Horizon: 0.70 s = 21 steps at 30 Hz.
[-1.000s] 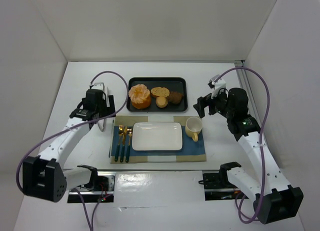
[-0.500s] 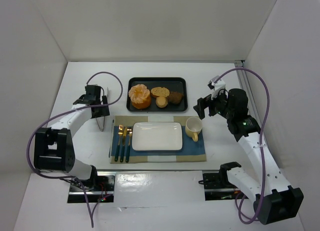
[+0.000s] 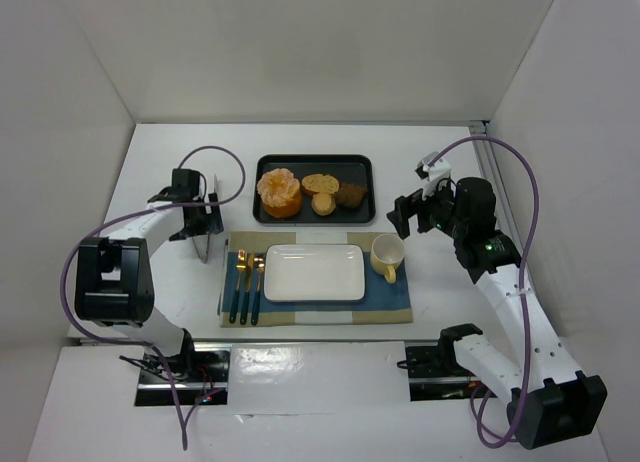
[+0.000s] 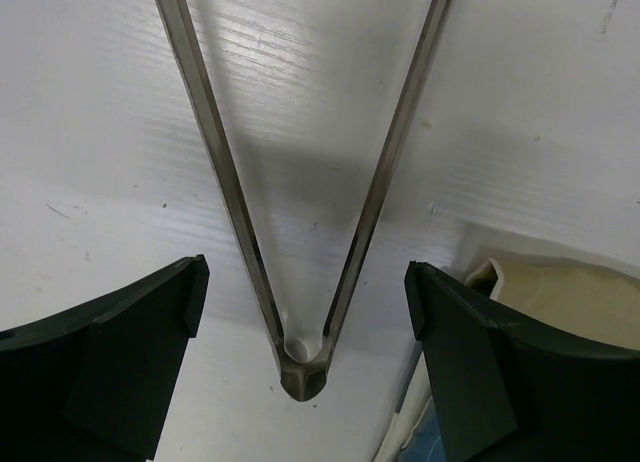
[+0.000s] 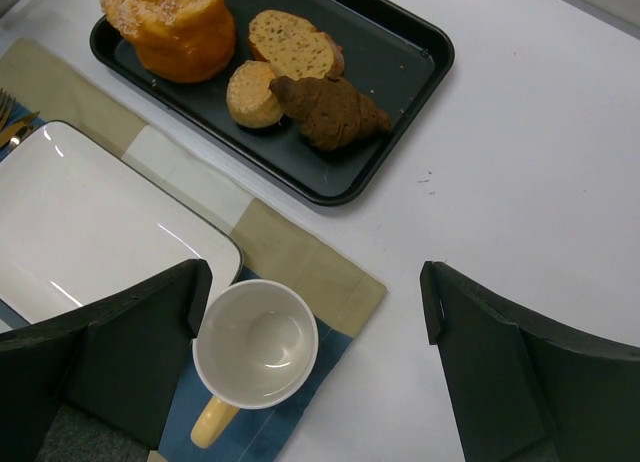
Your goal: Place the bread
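Note:
The bread is a large orange-golden bun at the left end of the black tray; it also shows in the right wrist view. My left gripper is open, left of the tray and low over the table. In the left wrist view the gripper has its jaws on either side of the hinge end of metal tongs, not touching them. My right gripper is open and empty, above the table right of the tray, over a cup.
The tray also holds two small tan slices and a dark brown chunk. A white rectangular plate lies on a blue-and-tan placemat, with cutlery on its left and the cup on its right.
My left arm has moved its elbow forward and to the right, while its gripper stays near the tongs. The right arm and the bread have not moved.

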{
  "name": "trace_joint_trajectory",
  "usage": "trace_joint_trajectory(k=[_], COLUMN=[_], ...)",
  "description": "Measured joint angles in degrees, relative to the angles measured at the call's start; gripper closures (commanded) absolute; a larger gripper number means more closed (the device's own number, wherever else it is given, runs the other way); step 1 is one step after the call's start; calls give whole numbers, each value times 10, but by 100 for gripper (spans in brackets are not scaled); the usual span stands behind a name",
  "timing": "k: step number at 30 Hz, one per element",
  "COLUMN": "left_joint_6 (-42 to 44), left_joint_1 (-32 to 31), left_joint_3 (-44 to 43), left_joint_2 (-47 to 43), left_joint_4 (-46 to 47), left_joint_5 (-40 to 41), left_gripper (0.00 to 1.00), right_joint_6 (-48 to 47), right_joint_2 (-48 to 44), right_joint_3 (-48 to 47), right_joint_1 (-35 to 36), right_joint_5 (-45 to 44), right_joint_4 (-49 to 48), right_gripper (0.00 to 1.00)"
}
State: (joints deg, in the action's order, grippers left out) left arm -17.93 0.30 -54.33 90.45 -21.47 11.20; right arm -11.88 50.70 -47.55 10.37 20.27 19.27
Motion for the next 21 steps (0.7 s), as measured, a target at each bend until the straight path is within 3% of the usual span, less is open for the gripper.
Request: trace_joint_trajectory(k=[7,10,12,13,16,17,19,21], left_joint_6=[1,1,0,0,0,2,6,9], left_joint_1=[9,14,16,16,17,17,17,17], left_joint_3=[-24,-33,-42,-43,-45,-45,-47,-49], left_joint_2=[60,73,81,83,84,85,85,85], left_joint_4=[-5,-9,-12,-12,-13,-14,-17,-20], left_joint_5=[-12,-20,-25,-25,-27,-28,-29,-30], left_gripper=[4,11,22,37,62,78,96,100], right_joint_6=[0,0,0,0,0,0,0,0], right_joint_2=[0,0,-2,-2,-5,-5,-5,-5], right_joint_3=[0,0,0,0,0,0,0,0], right_joint_1=[0,0,0,0,0,0,0,0], right_joint_5=[0,0,-1,-1,-1,-1,-1,-1], right_joint_4=[0,0,0,0,0,0,0,0], right_gripper=[1,1,1,1,1,1,1,1])
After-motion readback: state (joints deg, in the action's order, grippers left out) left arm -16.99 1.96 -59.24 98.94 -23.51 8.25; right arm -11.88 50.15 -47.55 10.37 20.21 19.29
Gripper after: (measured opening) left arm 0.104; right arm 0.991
